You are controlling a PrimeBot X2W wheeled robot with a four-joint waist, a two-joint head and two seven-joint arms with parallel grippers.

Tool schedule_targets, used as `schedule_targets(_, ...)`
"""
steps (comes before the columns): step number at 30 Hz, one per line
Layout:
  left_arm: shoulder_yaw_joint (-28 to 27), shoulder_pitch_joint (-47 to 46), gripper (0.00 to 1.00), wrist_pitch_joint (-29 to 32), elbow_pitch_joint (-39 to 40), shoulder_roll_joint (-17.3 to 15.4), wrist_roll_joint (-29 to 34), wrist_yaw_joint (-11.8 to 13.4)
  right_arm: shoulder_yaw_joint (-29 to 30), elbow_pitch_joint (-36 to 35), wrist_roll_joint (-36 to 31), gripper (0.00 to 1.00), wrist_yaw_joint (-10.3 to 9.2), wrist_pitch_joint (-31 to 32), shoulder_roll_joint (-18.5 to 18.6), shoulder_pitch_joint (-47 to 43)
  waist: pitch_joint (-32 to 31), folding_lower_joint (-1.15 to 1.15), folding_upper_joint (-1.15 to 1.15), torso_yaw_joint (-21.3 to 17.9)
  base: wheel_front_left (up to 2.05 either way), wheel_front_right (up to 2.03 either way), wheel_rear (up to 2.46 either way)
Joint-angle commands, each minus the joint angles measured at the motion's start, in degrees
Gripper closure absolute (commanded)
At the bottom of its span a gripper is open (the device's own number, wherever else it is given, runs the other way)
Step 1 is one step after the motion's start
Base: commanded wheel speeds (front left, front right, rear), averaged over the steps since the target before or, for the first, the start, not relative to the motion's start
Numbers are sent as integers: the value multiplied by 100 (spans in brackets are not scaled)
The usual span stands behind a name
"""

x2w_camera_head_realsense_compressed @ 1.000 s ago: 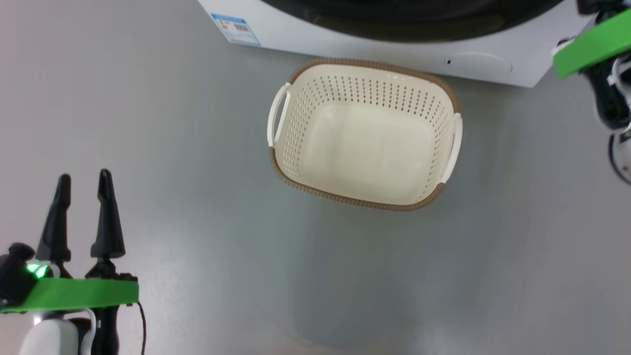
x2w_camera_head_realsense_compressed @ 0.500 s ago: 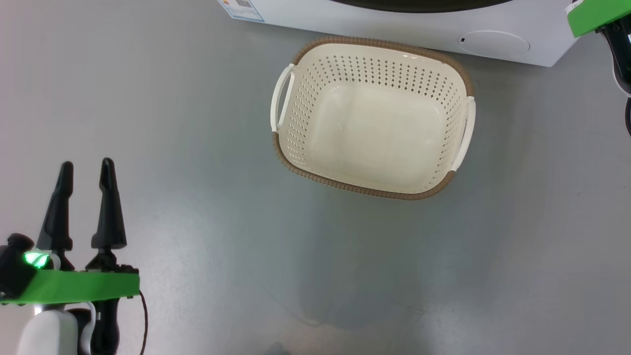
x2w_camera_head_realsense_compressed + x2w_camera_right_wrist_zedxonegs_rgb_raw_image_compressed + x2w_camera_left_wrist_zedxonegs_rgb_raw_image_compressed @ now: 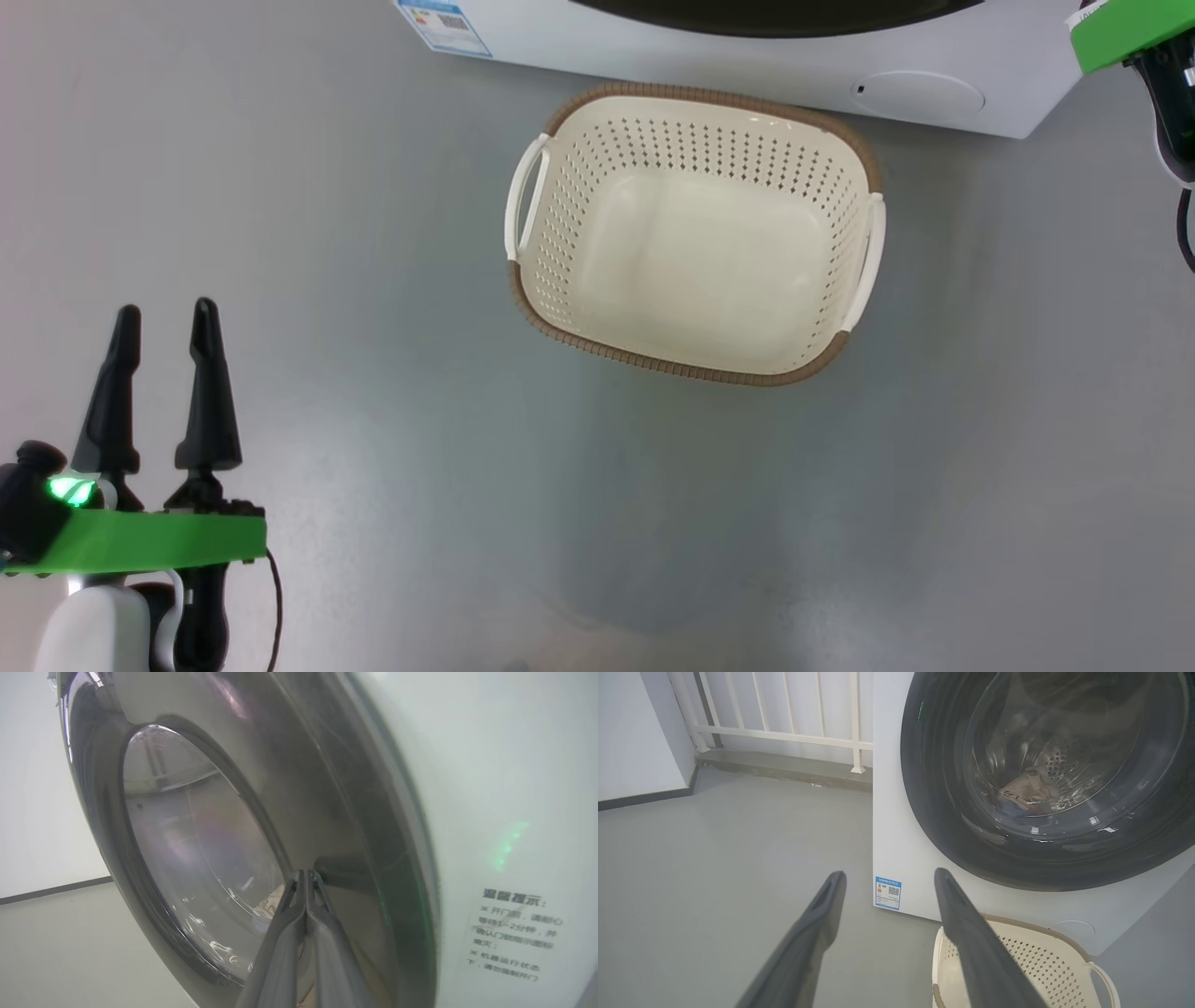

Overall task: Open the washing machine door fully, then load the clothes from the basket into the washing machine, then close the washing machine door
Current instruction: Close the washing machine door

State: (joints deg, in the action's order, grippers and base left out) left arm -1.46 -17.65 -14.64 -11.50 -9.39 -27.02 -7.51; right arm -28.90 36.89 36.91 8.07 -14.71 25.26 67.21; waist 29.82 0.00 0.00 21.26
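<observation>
Shifted since half a second ago: your head camera only, so the basket [image 3: 569, 233] and the washing machine [image 3: 709, 65] sit slightly lower in that view. Your left claw [image 3: 165, 313] keeps its place.

1. Left claw: fingers apart, nothing between them, poised over grey floor [image 3: 373, 280].
2. Right claw [image 3: 307, 873]: fingers pressed together, nothing held, tips close against the black ring of the washing machine door [image 3: 299, 779]. You cannot tell whether they touch it.
3. Washing machine door: lies closed on the machine's front, ahead and to the right of your left claw.
4. Clothes [image 3: 1029, 791]: behind the door glass in the drum, beige cloth with dark lettering uppermost.
5. Basket: ahead and to the right of your left claw, on the floor just before the machine, bare cream bottom showing.
6. Energy label [image 3: 888, 892]: straight ahead between the left claw's fingers, low on the machine's corner.
7. Round hatch [image 3: 920, 95]: beyond the basket's far right corner.
8. White railing [image 3: 784, 732]: well ahead, to the left.
9. Printed notice [image 3: 509, 938]: right of the right claw, on the white body.
</observation>
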Motion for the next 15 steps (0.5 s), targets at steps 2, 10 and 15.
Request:
schedule_targets(2,-221,-35,0,-36,75,-215,-2,2,127,-137,250,100,-58,-29,24,-168,-118,0,0,-54,0,0,0)
schedule_targets(10,-228,-13,0,-36,58,-289,27,2,-142,-359,457,0,-58,-29,38,-563,-562,0,0,-256,0,0,0)
schedule_targets(15,-204,49,0,-36,34,-297,50,2,-195,-538,494,0,-58,-29,47,-786,-825,0,0,-395,0,0,0)
